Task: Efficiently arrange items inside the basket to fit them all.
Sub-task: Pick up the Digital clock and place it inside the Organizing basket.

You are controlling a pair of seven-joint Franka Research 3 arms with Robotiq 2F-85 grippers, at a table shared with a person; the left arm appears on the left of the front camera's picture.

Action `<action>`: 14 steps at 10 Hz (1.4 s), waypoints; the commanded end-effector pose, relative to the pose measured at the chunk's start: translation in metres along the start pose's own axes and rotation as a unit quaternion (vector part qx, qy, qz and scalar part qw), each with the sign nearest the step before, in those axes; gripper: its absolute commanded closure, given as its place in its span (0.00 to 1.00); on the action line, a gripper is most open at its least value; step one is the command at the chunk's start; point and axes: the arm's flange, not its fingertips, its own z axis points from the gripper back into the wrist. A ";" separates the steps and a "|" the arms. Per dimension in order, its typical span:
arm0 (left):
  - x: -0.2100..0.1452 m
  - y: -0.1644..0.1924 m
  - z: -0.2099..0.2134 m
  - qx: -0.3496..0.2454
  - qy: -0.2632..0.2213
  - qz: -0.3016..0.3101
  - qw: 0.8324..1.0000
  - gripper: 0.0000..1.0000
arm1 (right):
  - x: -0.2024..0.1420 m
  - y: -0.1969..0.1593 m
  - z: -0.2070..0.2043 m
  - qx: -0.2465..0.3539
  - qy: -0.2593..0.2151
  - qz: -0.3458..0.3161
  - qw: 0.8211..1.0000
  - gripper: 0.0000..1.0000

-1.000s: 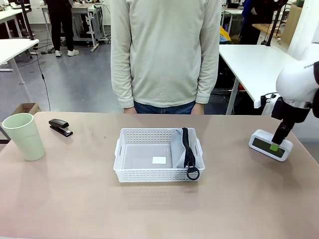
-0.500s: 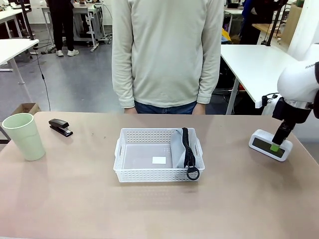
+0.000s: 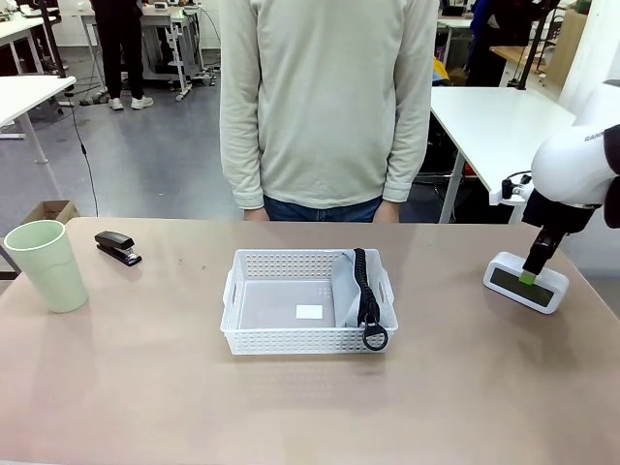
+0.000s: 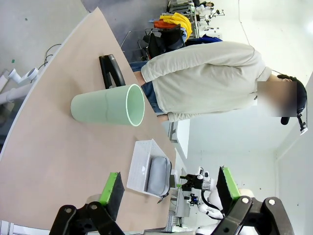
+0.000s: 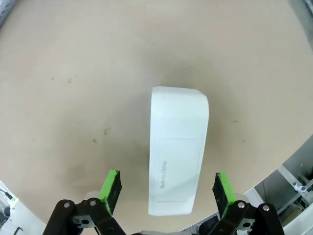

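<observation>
Right gripper [image 5: 166,190] wide open, empty, over white box [image 5: 178,142] on worktop [image 3: 145,387], looks ready to grab | left gripper [image 4: 170,188] wide open, empty | pouch [image 3: 349,291] on edge in basket [image 3: 291,257], leaving room | cup [image 3: 46,263], stapler [image 3: 117,246] outside.

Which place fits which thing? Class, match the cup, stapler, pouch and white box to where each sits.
1 cup
2 stapler
3 pouch
4 white box

A in the basket, at its right end
B below the open right gripper
C far left of the table, upright
D beside the cup, nearer the person

Pairs: 1-C, 2-D, 3-A, 4-B
</observation>
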 end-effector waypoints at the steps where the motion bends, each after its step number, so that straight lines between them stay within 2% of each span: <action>1: 0.001 -0.001 -0.001 -0.013 -0.003 -0.011 1.000 0.00 | 0.006 -0.011 -0.013 -0.004 0.006 0.012 1.000 0.00; 6: 0.001 -0.001 -0.001 -0.013 -0.003 -0.011 1.000 0.00 | 0.017 -0.028 -0.055 0.032 0.040 -0.002 0.999 0.00; 14: 0.001 -0.001 -0.001 -0.013 -0.003 -0.011 1.000 0.00 | 0.013 -0.029 -0.067 0.050 0.045 0.019 0.998 0.00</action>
